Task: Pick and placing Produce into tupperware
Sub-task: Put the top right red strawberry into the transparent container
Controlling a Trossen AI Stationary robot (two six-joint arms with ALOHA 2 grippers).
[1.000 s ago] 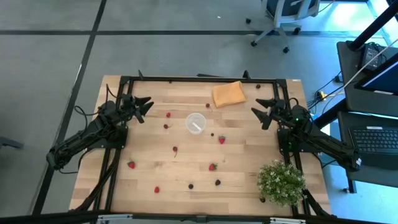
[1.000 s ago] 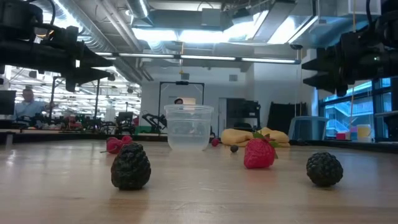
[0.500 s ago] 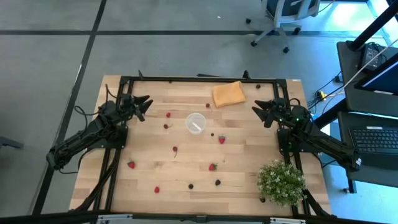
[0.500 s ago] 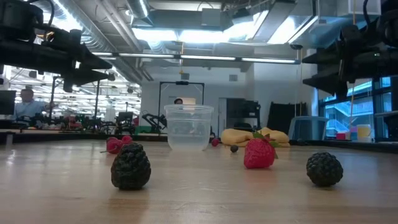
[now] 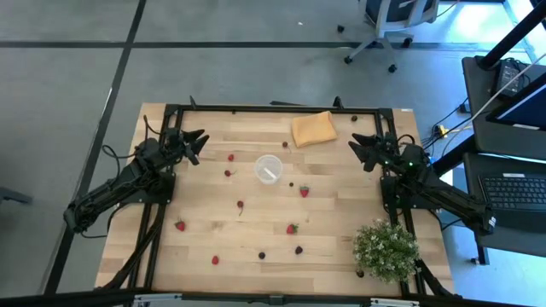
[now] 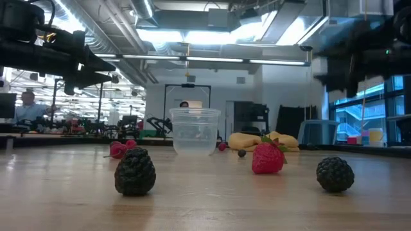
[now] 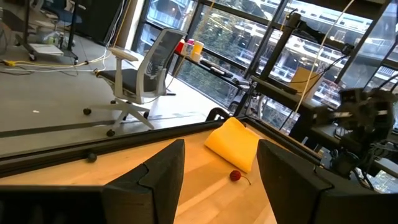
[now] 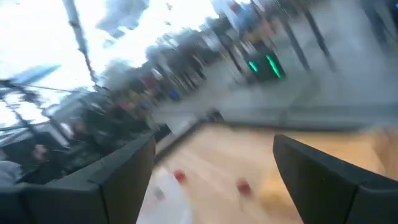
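The tupperware (image 5: 268,168) is a small translucent cup standing upright on its base mid-table, also in the low view (image 6: 194,131). The produce lies scattered around it: red strawberries (image 5: 304,191) (image 5: 292,228) (image 5: 180,225) and dark berries (image 5: 262,254) (image 5: 299,250). In the low view a strawberry (image 6: 268,158) and two dark berries (image 6: 135,171) (image 6: 334,174) rest on the wood. My left gripper (image 5: 201,141) hovers partly open above the table's far left part. My right gripper (image 5: 357,147) hovers open above the far right part, pointing toward the cup.
A folded orange cloth (image 5: 313,129) lies flat near the far edge, with a small red fruit (image 7: 235,176) beside it. A bushy green plant with white flowers (image 5: 386,250) stands at the near right corner. Bare wood shows between the fruits.
My right gripper has swung a little toward the far edge and risen slightly, staying open; its wrist view is smeared by the motion. The cup and the fruits have stayed where they were.
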